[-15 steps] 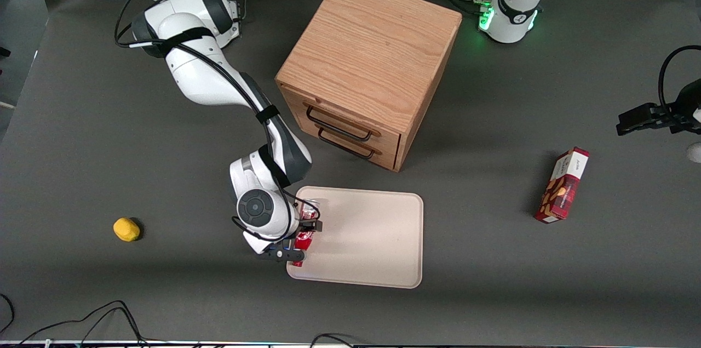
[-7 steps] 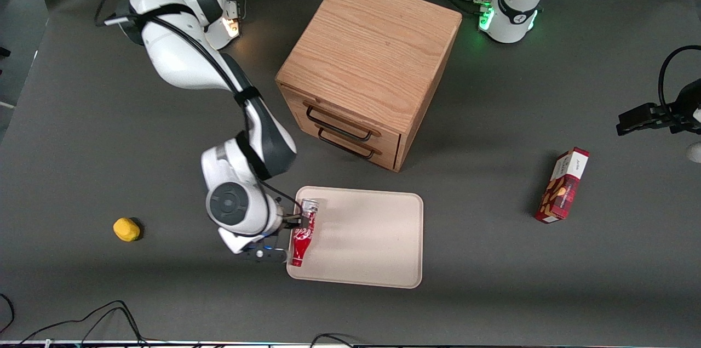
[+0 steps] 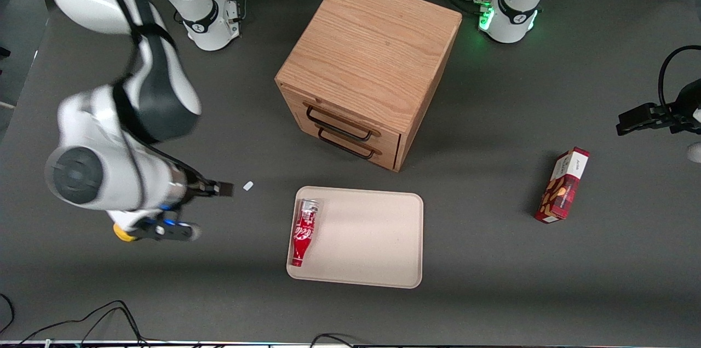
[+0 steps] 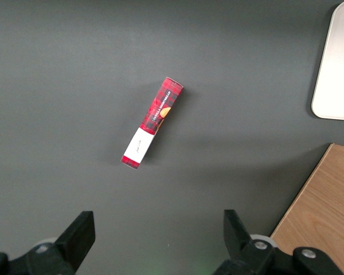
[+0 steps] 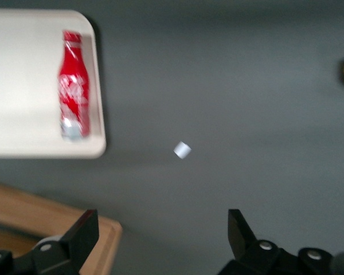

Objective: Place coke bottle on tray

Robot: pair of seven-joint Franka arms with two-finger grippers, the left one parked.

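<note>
Jaws [image 3: 200, 211] spread and empty, up off the bench [image 3: 493, 282], well clear of the tray [image 3: 378, 238]. Coke bottle [image 3: 303, 232] lies flat inside the tray's jaw-side rim. We judge placement done; next we just park, no regrasp.

Gripper [image 3: 205, 208] apparently unobstructed, drawer cabinet [image 3: 367, 68] nearby

Even overhead light from where I sit, soft shadows beside the cabinet [image 3: 368, 68] and box [image 3: 563, 184]. Right arm and gripper [image 3: 204, 210], raised off the table at the working arm's end, smear with motion blur. Right wrist view soft: bottle [image 5: 73, 101] and tray [image 5: 23, 132] fuzzy.
</note>
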